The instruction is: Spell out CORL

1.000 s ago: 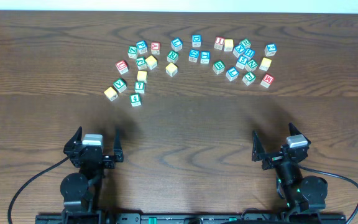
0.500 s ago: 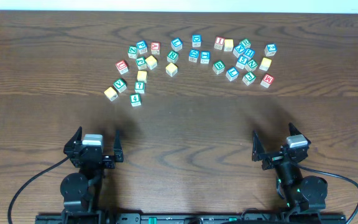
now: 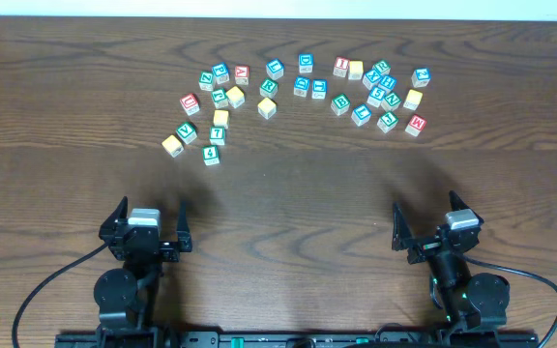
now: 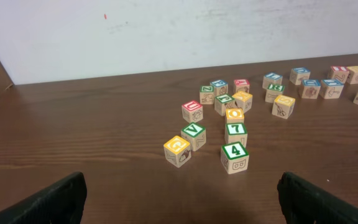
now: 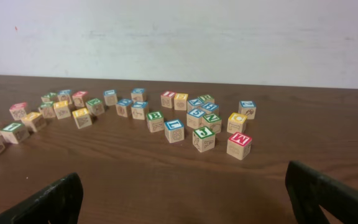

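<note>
Left gripper (image 3: 151, 217) and right gripper (image 3: 426, 218) sit at near edge of dark wooden table (image 3: 288, 208), jaws of both spread wide, empty. Small wooden alphabet cubes lie scattered across the far side, well apart from both. Blue-framed L cube (image 5: 174, 129) in right cluster, green-framed R cube (image 3: 269, 87) mid-band, yellow-topped cubes (image 3: 220, 118) mostly left.

Blocks (image 3: 303, 87) lay scattered in a band across the far part of the table (image 3: 288, 203), well ahead of both grippers, with a wall (image 4: 166, 31) behind the table's far edge. Ahead of the left gripper (image 3: 152, 207), slightly to its right, the 4 block (image 4: 235, 157) sat nearest, with the 7 block (image 4: 235, 133) just behind it. Ahead of the right gripper (image 3: 425, 205), the M block (image 5: 239, 145) sat nearest, and the L block (image 5: 174, 130) lay to its left.
</note>
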